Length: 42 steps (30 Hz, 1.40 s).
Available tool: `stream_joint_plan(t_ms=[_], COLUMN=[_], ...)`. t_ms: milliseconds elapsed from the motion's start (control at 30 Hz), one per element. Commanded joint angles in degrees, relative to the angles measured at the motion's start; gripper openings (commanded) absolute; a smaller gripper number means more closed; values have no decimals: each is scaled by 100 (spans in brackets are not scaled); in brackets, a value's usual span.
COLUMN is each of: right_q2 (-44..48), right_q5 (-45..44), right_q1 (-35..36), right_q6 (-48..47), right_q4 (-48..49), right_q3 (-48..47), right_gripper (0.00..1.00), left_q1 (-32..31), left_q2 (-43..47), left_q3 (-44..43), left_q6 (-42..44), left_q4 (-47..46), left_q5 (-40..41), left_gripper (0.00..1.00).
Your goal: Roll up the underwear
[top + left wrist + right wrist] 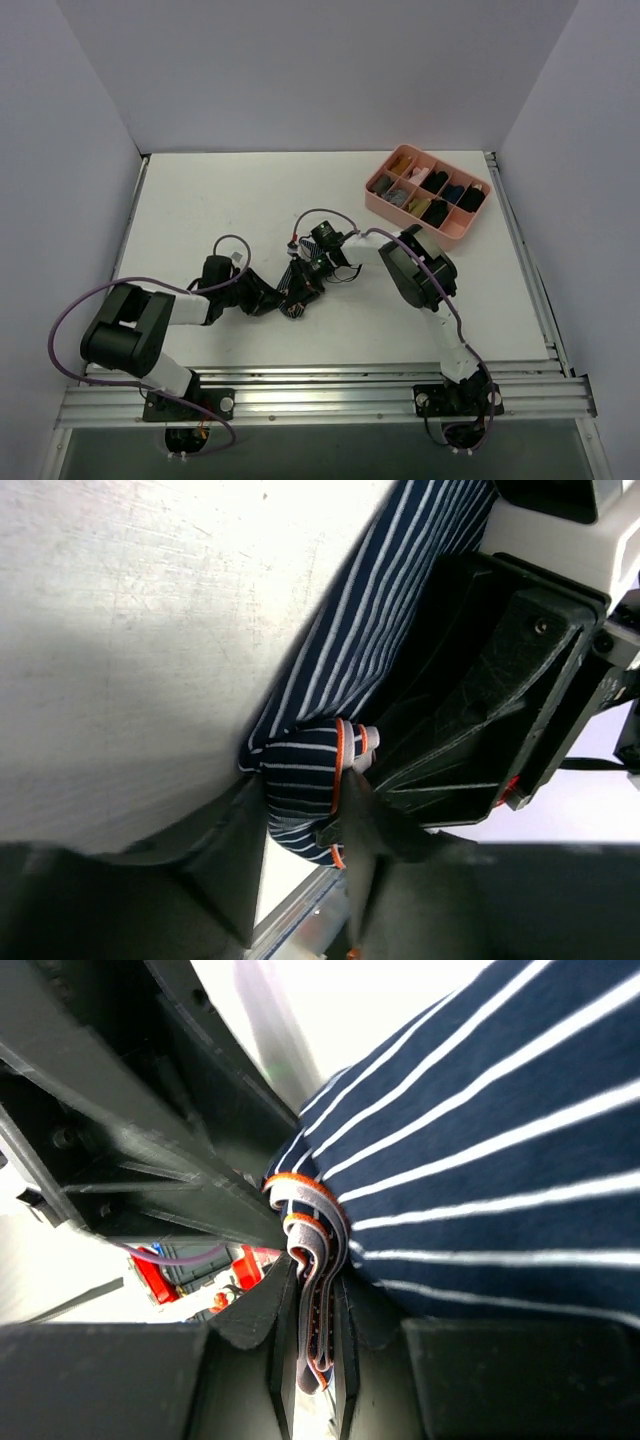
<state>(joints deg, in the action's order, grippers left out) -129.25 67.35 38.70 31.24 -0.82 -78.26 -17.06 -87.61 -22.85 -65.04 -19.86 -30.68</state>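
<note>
Navy pinstriped cloth, the underwear (300,785) looks light, limp and a little stretchy, so it probably sags and unrolls wherever nothing pins it. It lies low and just left of centre in the top view, stretched between the two arms. In the lower middle of the left wrist view its end is wound into a small tight roll, and the left end effector (300,798) is closed around that roll, a finger touching each side. In the right wrist view the right end effector (312,1282) pinches the stacked orange-edged waistband folds at lower centre, jaws nearly together. The waistband is likely the firmest hold, being thicker and less slippery than the thin body cloth, while the roll needs a gentle squeeze across its width. Beneath it the white worktop (200,200) is smooth, faintly scuffed and lets cloth slide easily. Toward the upper right stands a pink divided tray (470,226) holding dark bundles, right beside the right arm's elbow. Plain pale walls (300,70) close the far side
</note>
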Motion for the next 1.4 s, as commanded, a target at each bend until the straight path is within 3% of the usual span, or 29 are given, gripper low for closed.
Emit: stream_joint_plan(t_ms=[0, 200, 467, 733, 933, 1000, 1067, 1167, 1233, 1367], right_q2=[-47, 136, 874, 1262, 1280, 1271, 1219, 1157, 1192, 833], right_q5=[279, -564, -1962, -3639, -4080, -4134, -3994, -3224, -2704, -1639], right_q1=[85, 50, 173, 639, 938, 964, 947, 736, 534, 402], right_q6=[-4, -593, -988, -1463, -1525, -1525, -1490, -1280, -1122, -1216], right_q4=[-199, -920, -1202, -1728, -1764, -1746, -1676, -1343, -879, -928], right_q3=[30, -207, -208, -190, -208, -137, -85, 187, 512, 479], right_gripper=[1, 30, 43, 44, 42, 37, 15, 0, 0, 0], left_q1=[-69, -113, -148, -210, -289, -298, -307, -280, -245, -201], left_q2=[-440, -862, -889, -898, -985, -1021, -1056, -829, -470, -11], left_q3=[158, -158, -606, -1177, -1432, -1468, -1503, -1547, -1503, -1310], left_q6=[-9, -18, 228, 413, 448, 457, 457, 518, 588, 817], left_q4=[-368, -38, 1062, 1924, 2240, 2302, 2354, 2766, 2908, 2883], left_q5=[273, 141, 229, 317, 334, 326, 247, 307, 439, 431], left_gripper=[35, 5, 2, 2, 2, 2, 2, 14, 34, 49])
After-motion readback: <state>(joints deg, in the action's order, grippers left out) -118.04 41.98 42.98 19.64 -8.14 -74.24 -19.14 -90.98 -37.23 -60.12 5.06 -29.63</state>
